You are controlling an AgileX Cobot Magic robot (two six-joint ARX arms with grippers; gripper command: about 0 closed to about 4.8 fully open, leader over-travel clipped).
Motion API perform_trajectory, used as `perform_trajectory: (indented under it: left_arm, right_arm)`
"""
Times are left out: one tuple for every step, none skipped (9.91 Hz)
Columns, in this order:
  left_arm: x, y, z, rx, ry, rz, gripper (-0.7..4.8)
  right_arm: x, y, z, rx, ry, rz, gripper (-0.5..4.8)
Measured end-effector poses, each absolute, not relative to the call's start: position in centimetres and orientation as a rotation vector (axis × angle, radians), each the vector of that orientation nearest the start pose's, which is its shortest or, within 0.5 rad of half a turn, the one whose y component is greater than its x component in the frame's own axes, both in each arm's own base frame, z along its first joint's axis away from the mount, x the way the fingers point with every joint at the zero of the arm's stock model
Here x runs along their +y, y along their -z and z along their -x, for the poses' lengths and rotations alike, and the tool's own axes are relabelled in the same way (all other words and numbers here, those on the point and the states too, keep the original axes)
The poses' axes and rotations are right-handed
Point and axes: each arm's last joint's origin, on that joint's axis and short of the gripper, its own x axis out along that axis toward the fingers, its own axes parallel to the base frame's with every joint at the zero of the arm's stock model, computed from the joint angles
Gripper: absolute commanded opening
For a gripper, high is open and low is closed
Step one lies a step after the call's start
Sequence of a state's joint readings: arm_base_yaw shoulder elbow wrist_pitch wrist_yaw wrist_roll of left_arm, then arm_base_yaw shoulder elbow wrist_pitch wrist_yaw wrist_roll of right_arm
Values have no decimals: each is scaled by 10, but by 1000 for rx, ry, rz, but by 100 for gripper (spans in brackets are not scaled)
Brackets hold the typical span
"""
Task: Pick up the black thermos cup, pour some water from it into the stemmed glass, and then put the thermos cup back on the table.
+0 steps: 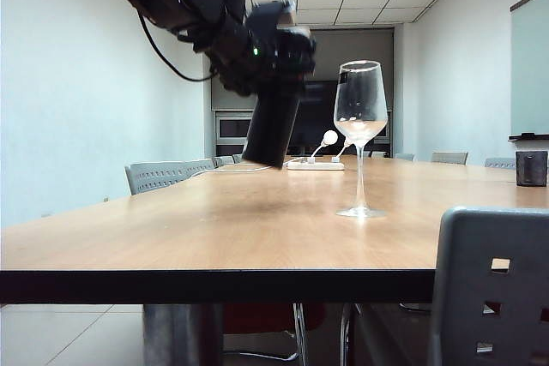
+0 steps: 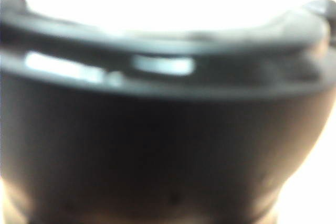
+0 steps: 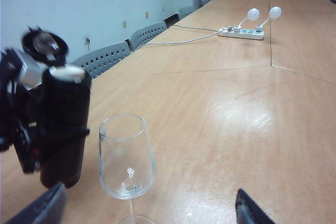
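My left gripper (image 1: 268,53) is shut on the upper part of the black thermos cup (image 1: 273,126). The cup hangs above the table (image 1: 214,229), tilted, its base clear of the wood and its top leaning toward the stemmed glass (image 1: 360,109). The glass stands upright just to the cup's right. In the left wrist view the thermos cup (image 2: 157,145) fills the picture as a dark blur. In the right wrist view the thermos cup (image 3: 63,124) shows its flip lid open beside the stemmed glass (image 3: 127,156), whose bowl looks empty. My right gripper (image 3: 149,213) is open, in front of the glass.
A white power strip with two round white lamps (image 1: 315,163) lies farther back on the table. A small dark cup (image 1: 531,167) stands at the far right edge. Grey chairs line the left side (image 1: 159,176), and one chair back (image 1: 493,289) stands in front at the right.
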State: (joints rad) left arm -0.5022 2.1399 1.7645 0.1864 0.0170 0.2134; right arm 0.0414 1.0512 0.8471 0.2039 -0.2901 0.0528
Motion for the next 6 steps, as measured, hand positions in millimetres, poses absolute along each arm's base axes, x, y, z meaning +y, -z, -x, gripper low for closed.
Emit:
perform_trajectory:
  left_arm:
    - [-246,-270,-444,136,537,-324,185]
    - [-247,-274,-443,104,527,-363,185]
    - [-248,-276,-442,86,519,-404,185]
    - [-260,-276,-434,67,512,-514,184]
    - [-274,-276,-425,49,533,-562,184]
    - [-278,-277,-423,41,537,-565,184]
  right_arm:
    - [18,-342,-236,9,-332,-52,413]
    - [18,-342,-236,9,-332,-52,413]
    - [18,-342,-236,9,-332,-52,413]
    - [18,-342,-236,9,-331,-52,413]
    - [18,-342,-236,10,-331,-52,413]
    - [18,-342,-236,9,-331,-52,413]
